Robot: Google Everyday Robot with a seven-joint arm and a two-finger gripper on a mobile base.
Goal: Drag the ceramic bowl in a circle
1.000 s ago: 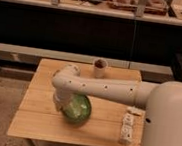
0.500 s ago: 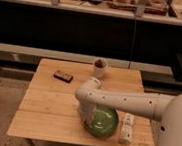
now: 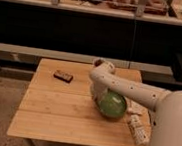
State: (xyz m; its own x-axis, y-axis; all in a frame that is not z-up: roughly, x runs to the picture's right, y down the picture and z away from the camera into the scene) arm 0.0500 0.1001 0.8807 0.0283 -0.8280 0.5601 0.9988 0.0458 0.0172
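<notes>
The ceramic bowl [image 3: 113, 104] is a glossy green round dish on the right half of the wooden table [image 3: 54, 108]. My white arm comes in from the right, bends near the table's back edge and drops onto the bowl's left rim. The gripper [image 3: 101, 96] sits at that rim, shut on it, mostly hidden by the wrist.
A small dark brown block [image 3: 63, 76] lies at the table's back left. A white packet [image 3: 138, 129] lies near the front right corner, and another pale item [image 3: 135, 108] lies just right of the bowl. The white cup [image 3: 98, 63] peeks out behind my elbow. Dark shelving stands behind the table.
The bowl and gripper have travelled from the table's middle to the right, then slightly back toward the far edge. The arm has swung with them.
</notes>
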